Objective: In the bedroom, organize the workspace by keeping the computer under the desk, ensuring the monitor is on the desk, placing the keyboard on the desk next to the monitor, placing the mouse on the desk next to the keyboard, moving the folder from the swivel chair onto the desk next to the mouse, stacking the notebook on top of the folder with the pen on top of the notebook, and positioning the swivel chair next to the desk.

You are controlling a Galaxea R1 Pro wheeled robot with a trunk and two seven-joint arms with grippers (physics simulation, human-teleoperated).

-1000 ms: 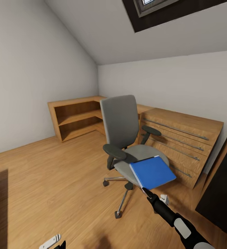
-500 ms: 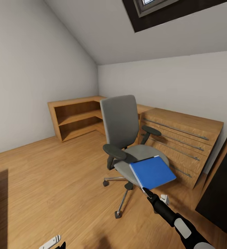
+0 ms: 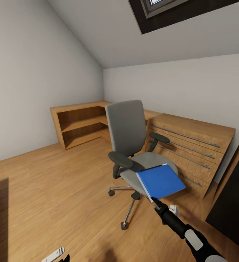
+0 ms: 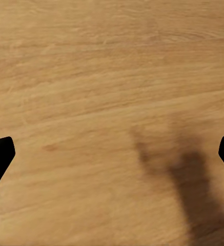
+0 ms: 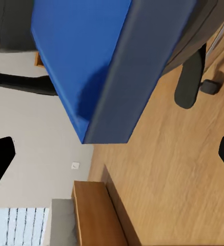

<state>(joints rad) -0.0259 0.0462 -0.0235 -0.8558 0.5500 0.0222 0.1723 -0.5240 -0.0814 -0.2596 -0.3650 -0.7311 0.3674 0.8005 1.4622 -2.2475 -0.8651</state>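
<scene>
— Wooden flooring (image 3: pixel 54 189) is spreading under the swivel chair (image 3: pixel 134 145); where is the folder (image 3: pixel 160 181) lying?

— Overhanging the seat's front edge, just beyond the right claw (image 3: pixel 155 202) (spread wide, gripping nothing), near corner pointing at it. The left claw (image 4: pixel 112 154) is gaping over bare floor.

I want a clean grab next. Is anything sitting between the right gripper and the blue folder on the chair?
Nothing visible: the right gripper, fingers spread, sits at the folder's near corner, which overhangs the swivel chair's seat.
</scene>
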